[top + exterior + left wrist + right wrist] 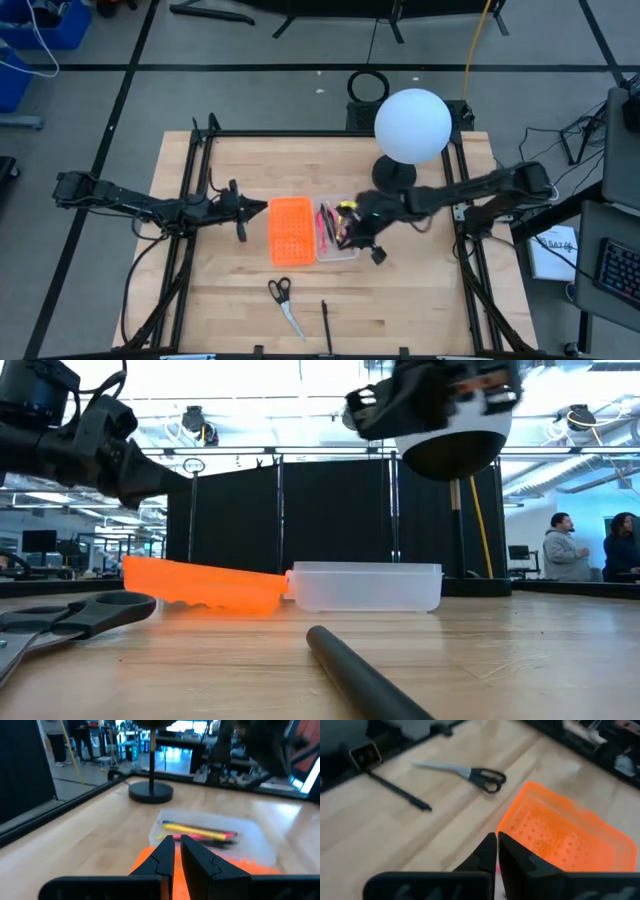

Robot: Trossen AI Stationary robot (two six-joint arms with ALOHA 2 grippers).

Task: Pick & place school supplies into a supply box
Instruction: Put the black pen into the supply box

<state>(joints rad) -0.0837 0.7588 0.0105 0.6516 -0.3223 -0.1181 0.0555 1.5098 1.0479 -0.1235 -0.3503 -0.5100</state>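
Supply box (310,230) sits mid-bench (420,310), lying open: the orange half (291,230) beside the clear tray (338,232), which has the pink pen (323,226) and yellow pen (192,828) in it. Right tool (360,240) hovers over the tray, fingers pinched nearly together, holding nothing. Left tool (243,211) is just beside the orange half, also narrow. Scissors (283,303) and black pen (326,325) lie near the front edge.
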